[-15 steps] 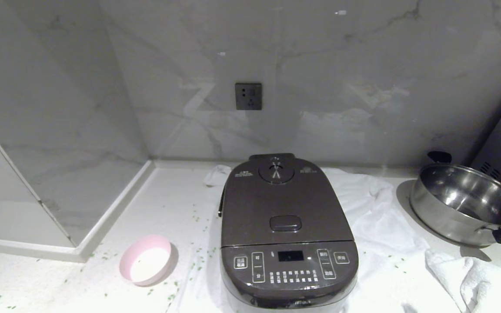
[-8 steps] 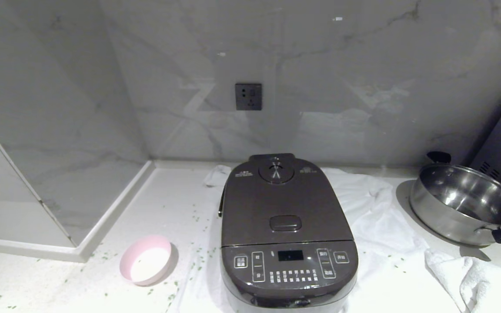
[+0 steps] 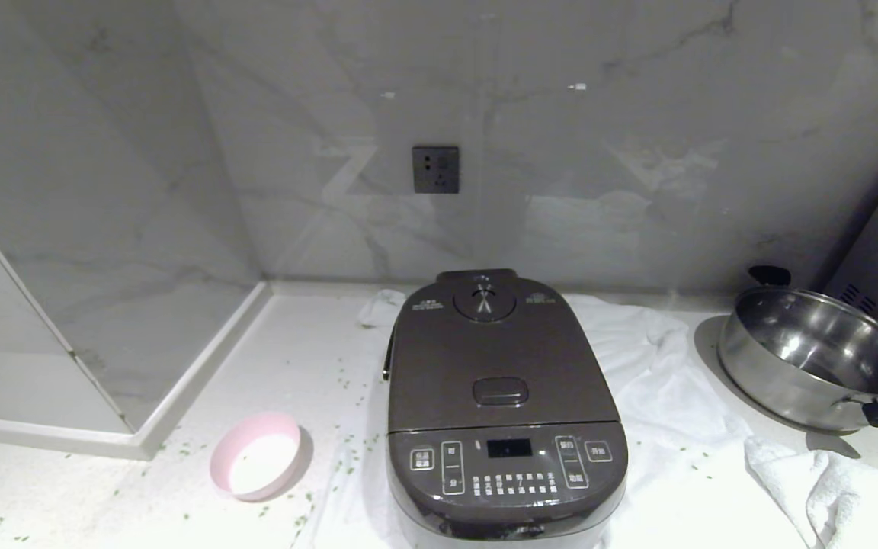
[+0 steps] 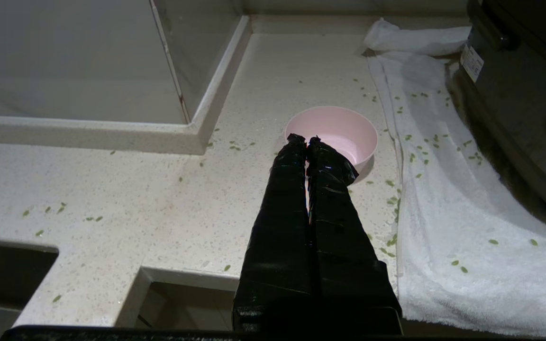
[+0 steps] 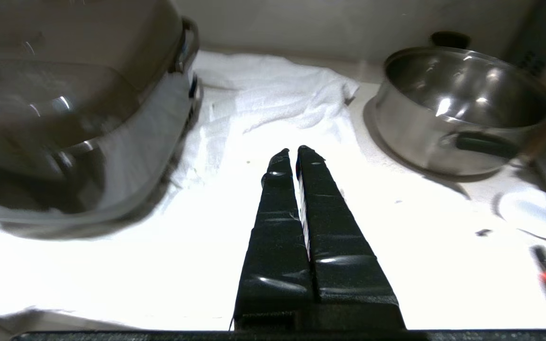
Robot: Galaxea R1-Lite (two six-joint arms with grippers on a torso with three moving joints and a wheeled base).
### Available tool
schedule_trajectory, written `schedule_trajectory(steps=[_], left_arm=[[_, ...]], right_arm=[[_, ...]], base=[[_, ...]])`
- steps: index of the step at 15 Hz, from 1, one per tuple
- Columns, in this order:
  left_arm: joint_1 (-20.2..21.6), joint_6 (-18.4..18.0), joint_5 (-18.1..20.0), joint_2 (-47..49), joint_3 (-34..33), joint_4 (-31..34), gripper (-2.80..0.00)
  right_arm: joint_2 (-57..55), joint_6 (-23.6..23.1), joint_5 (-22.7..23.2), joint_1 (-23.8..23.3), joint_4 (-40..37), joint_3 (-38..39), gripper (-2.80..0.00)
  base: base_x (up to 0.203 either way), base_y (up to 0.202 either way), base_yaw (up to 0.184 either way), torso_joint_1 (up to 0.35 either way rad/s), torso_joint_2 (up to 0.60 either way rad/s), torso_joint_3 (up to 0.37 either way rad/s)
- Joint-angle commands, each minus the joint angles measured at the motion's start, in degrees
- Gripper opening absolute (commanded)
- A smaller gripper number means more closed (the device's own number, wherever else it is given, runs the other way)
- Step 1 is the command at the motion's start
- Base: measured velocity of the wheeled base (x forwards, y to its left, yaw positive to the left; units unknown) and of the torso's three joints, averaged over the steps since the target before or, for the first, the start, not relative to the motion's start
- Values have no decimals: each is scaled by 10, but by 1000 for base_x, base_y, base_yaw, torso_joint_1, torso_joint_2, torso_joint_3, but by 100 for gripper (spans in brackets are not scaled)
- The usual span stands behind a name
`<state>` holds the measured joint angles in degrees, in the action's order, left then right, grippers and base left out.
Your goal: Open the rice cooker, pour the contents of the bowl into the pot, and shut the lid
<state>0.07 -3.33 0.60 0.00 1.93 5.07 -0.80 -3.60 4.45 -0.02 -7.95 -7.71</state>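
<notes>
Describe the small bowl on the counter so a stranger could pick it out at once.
Find the large dark grey-brown rice cooker standing on a white towel in the middle of the pale speckled counter. On the bare counter just to its left sits a small round bowl, pale pink outside and inside. It is far smaller than the shiny steel pan with black handles to the right.

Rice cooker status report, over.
Both grippers shut, empty, off the counter. Rice cooker lid closed, bowl empty beside it. Nothing blocking.
</notes>
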Motion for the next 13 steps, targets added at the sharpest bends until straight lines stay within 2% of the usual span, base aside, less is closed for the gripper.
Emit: schedule_trajectory(steps=[1,9,13], left_arm=[[0,0,4,-3,0,0,-280],[0,-1,7,-3,0,0,-280],[-1,14,-2,-3,-1,-1,-280]], right_arm=[[8,-2,4,1,97,75,-280],[9,22,3,1,94,69,-280],[9,109,-2,1,91,71,-280]], base=[[0,0,0,0,0,0],[0,0,0,0,0,0],[0,0,0,0,0,0]])
